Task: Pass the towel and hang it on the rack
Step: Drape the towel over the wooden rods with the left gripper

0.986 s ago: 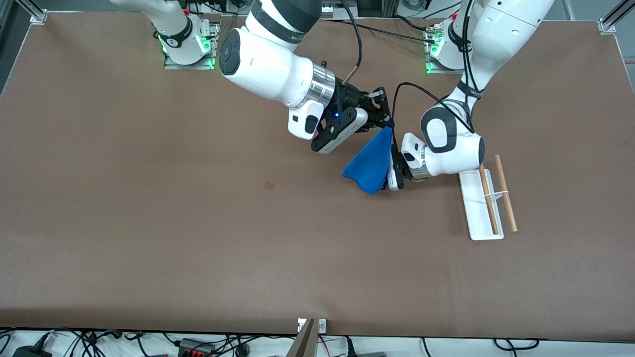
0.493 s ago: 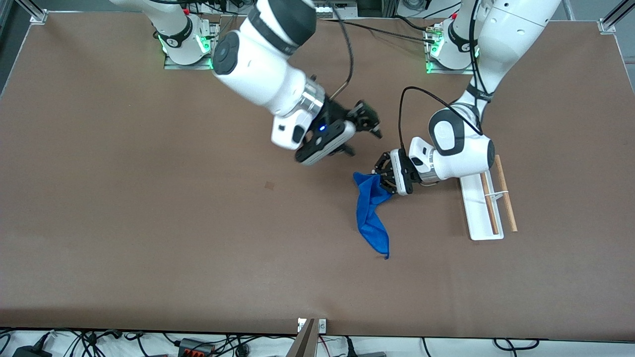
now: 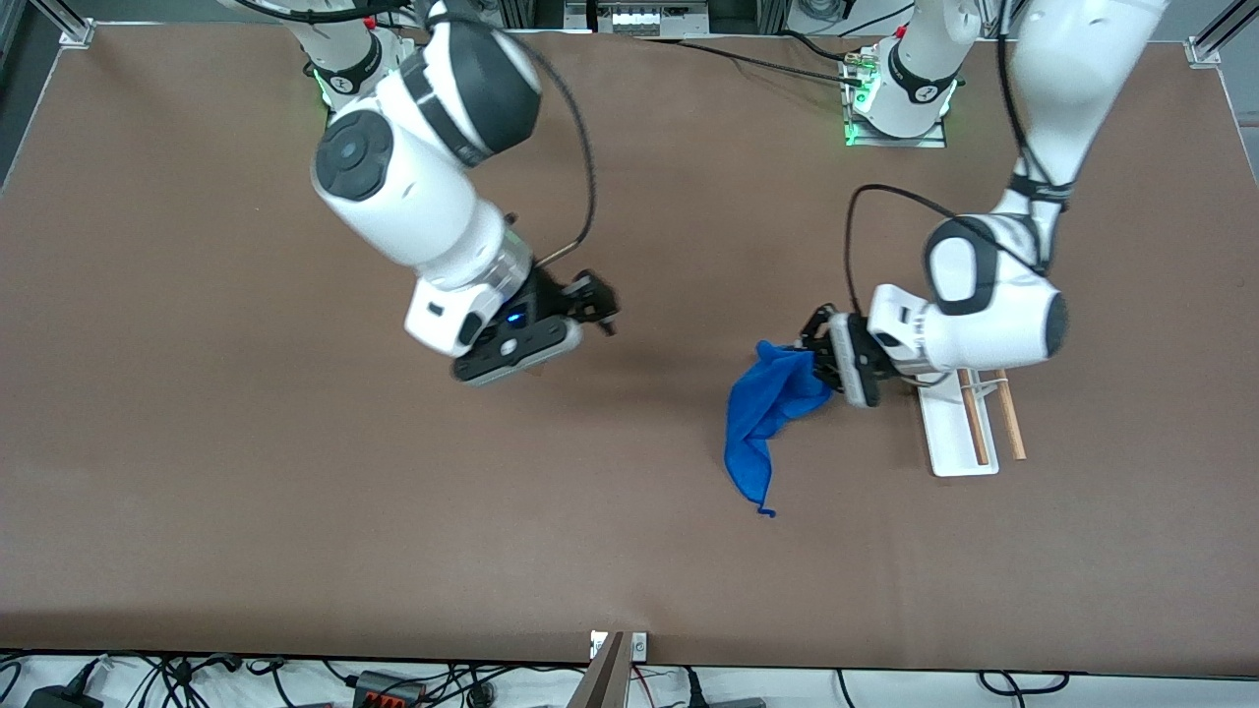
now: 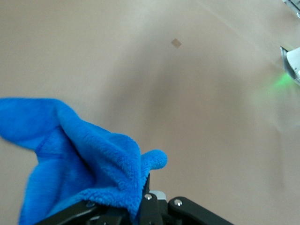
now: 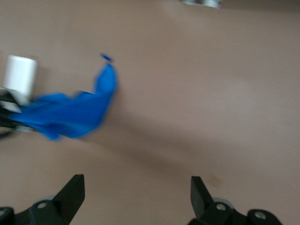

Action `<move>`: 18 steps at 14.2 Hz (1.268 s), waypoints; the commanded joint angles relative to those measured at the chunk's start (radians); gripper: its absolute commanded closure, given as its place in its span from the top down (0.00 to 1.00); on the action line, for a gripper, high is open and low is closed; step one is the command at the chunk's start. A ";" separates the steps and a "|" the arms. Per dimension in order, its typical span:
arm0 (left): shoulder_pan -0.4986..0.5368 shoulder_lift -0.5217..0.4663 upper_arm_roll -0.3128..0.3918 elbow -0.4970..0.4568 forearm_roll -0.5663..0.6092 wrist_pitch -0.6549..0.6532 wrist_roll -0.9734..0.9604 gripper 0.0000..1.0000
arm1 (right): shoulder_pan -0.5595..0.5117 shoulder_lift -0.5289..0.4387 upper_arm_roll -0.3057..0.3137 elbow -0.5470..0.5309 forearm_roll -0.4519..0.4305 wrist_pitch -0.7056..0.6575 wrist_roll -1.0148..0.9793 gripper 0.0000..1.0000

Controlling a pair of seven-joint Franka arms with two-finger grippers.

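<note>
Front view shows the left gripper [image 3: 824, 356] clamped on a blue towel [image 3: 765, 418], which hangs from it over the table [image 3: 246, 492] just beside the rack [image 3: 959, 423] toward the left arm's end. Its fingers are closed on the cloth. Well apart, the right gripper [image 3: 598, 307] hovers over the table's middle, fingers spread wide and empty.

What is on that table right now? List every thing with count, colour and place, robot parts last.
towel: one, blue, hanging from the left gripper, beside the rack.
rack: one, white base with two light-brown rods, toward the left arm's end of the table.
table: one, brown, under everything.
left gripper: one, black, shut on the towel, beside the rack.
right gripper: one, black, open and empty, over bare table mid-way along.
</note>
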 commanded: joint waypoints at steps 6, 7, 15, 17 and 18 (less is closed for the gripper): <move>0.041 -0.044 0.010 0.216 0.426 -0.364 -0.710 0.01 | -0.184 -0.014 -0.014 -0.022 -0.156 -0.170 -0.040 1.00; 0.039 -0.044 0.007 0.242 0.495 -0.381 -0.761 0.01 | -0.201 -0.019 -0.016 -0.022 -0.181 -0.182 -0.042 1.00; 0.120 -0.036 0.018 0.267 0.694 -0.433 -0.806 0.01 | -0.443 -0.100 0.047 -0.027 -0.199 -0.267 -0.037 1.00; 0.140 -0.033 0.018 0.267 0.726 -0.424 -0.792 0.01 | -0.502 -0.129 0.095 -0.025 -0.234 -0.287 -0.039 1.00; 0.151 -0.033 0.018 0.269 0.752 -0.423 -0.768 0.01 | -0.522 -0.149 0.114 -0.027 -0.259 -0.290 -0.042 1.00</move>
